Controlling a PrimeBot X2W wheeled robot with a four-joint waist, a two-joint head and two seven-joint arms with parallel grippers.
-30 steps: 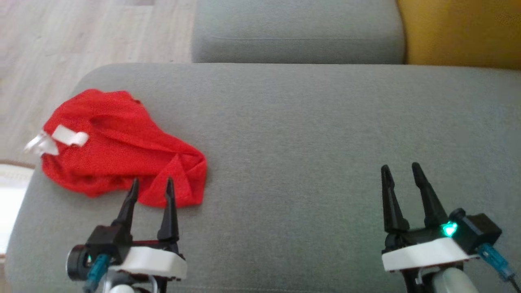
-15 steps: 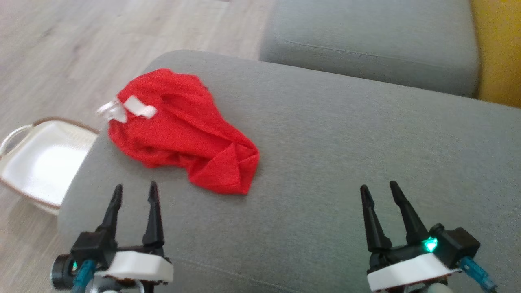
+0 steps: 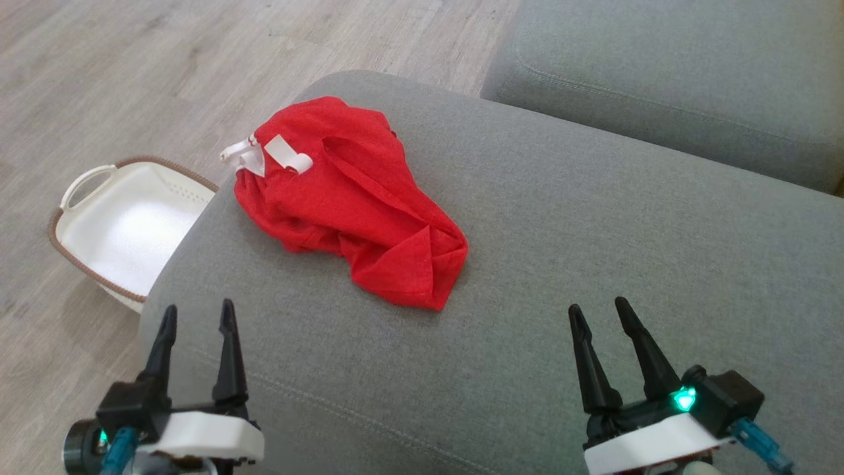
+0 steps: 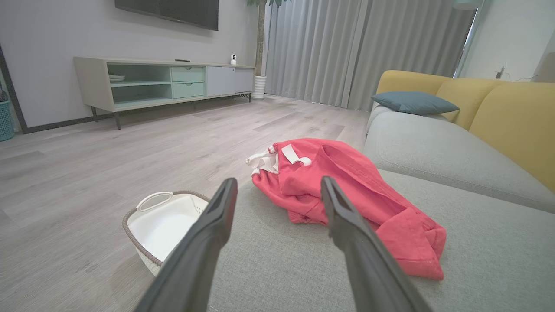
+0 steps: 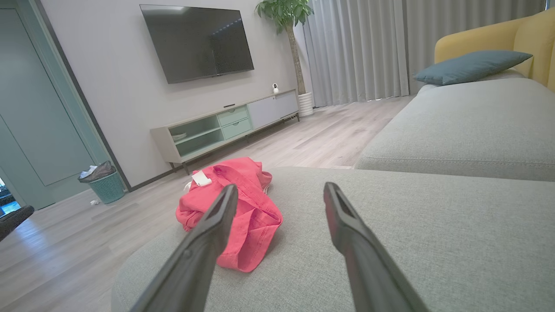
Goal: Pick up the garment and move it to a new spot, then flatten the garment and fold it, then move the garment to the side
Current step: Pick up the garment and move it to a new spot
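Since the crumpled red cloth garment (image 3: 349, 211) sits bunched by the grey fabric sofa seat's (image 3: 593, 231) left edge, above the white plastic basket (image 3: 132, 231), the left gripper (image 3: 198, 307) and right gripper (image 3: 597, 305) hover short of it. Jaws are spread and empty, lining up the pick I'd guess.

left gripper (image 3: 198, 305): two long tapered black fingers (image 3: 230, 359) on a black block, white shell (image 3: 198, 437) below. round black barrel (image 3: 80, 450) at its side with a small green light, teal connector (image 3: 122, 443) next to it. right gripper (image 3: 597, 303): same fingers and shell, green led (image 3: 684, 398) glowing on the black housing (image 3: 728, 396), blue plug (image 3: 757, 442) with a dark cable. wrist views: fingers look dark grey, matte.
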